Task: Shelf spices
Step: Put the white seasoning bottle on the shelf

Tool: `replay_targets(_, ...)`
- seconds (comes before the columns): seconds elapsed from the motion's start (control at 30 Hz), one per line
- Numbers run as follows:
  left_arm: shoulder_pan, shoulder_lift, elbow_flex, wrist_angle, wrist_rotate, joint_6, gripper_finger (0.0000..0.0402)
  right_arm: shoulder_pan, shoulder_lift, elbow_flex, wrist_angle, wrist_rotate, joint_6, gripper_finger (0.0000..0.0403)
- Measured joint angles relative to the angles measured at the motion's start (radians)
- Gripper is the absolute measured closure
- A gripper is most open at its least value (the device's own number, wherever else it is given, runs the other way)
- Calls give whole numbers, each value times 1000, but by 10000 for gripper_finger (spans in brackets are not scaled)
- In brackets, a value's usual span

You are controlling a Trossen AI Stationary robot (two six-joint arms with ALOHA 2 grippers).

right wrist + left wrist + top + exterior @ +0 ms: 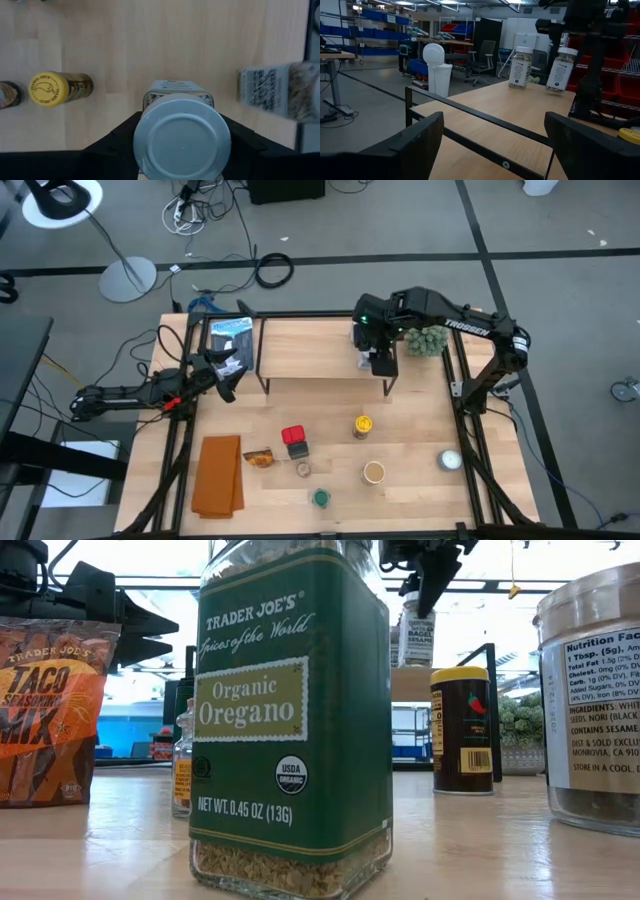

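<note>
**Near edge of counter.** Oregano jar (290, 720): square clear body, green label and lid, dried leaf showing at the base. Likely light for its bulk, rigid, smooth-sided and breakable; best taken across two flat faces below the lid. Beside it, a tan-lidded jar (374, 472) and a white-capped jar (450, 461), standing apart from each other.

**Mid counter.** Red tin (294, 437), stiff and probably less fragile than the jars. Yellow-lidded jar (363, 425), round, dark body, upright; a round wall may slip, so grip at mid-height. Taco seasoning packet (50, 710): soft pouch, would crumple under a hard squeeze.

**Shelf (310, 350), far half of counter.** One white-capped jar (518, 68) stands on the board. A second, the held jar (181, 135), sits in the right pincer (381, 362), which is closed across its square body just under the cap, over the shelf's right end. In the left wrist view it hangs slightly tilted, and whether its base touches the board cannot be told. Smooth sides and a top-heavy cap suggest lowering it level before letting go.

**Left edge.** Left pincer (226, 380) idle, fingers wide apart, holding nothing.
</note>
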Motion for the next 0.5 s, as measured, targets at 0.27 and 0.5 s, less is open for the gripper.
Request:
replay_targets(0.27, 0, 0, 0, 0, 0, 0, 50, 0, 1, 0, 28, -3, -49, 204)
replay_targets(0.5, 0, 0, 0, 0, 0, 0, 50, -2, 2, 1, 32, -2, -50, 194)
